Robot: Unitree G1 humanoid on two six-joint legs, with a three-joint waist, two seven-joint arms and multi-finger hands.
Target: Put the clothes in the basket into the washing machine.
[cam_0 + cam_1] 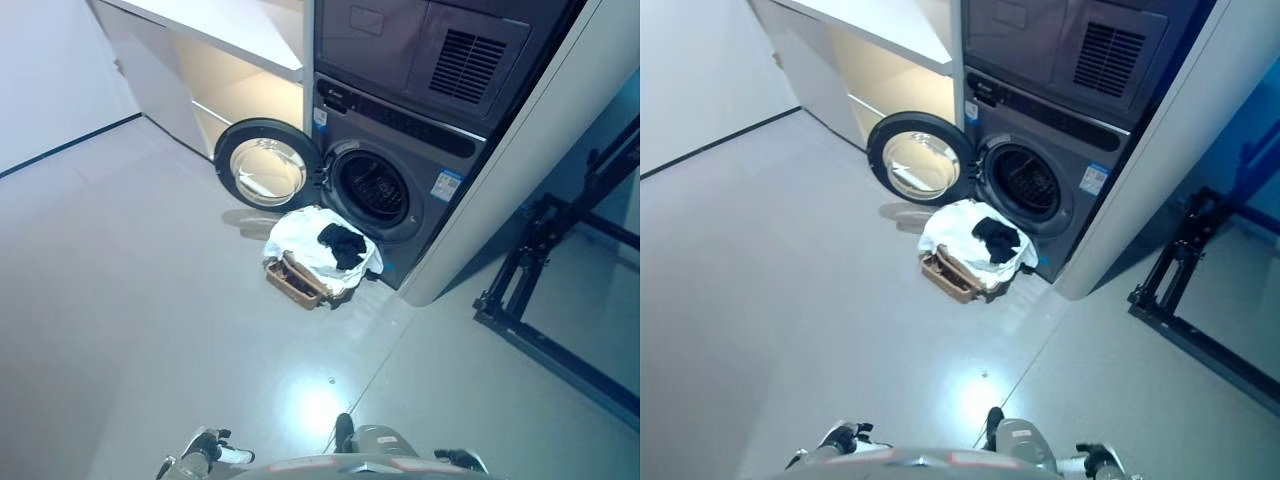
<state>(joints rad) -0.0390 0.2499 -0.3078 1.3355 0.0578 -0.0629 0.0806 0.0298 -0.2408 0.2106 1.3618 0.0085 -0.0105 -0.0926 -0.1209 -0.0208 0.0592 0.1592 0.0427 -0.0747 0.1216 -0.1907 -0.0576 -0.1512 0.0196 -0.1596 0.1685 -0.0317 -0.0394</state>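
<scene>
Hands barely seen, both cropped by the bottom edge. Left hand (207, 445) low at the lower left, dark with a white-tipped finger pointing right; too small and cut off to tell whether released or clenched, and nothing visibly grasped. Right hand (1098, 462) at the lower right, only a dark lump showing; cannot tell how its fingers stand either. Both well apart from the laundry, with bare grey floor (150, 300) between.

Basket (290, 283) on the floor just in front of the washing machine (400, 170), mostly buried: only a brown woven corner and rim visible under the heap. White clothes (300, 240) piled over it and spilling past its edges, with a black garment (343, 244) lying on top toward the machine side. Hard to tell how many pieces make up the pile.

Round door (265, 170) swung wide open to the left, glass facing out. Drum opening (372, 188) dark inside; contents cannot be made out. Second appliance stacked above, cut off at the top. White shelving (240, 40) to the left, black metal frame (550, 290) to the right.
</scene>
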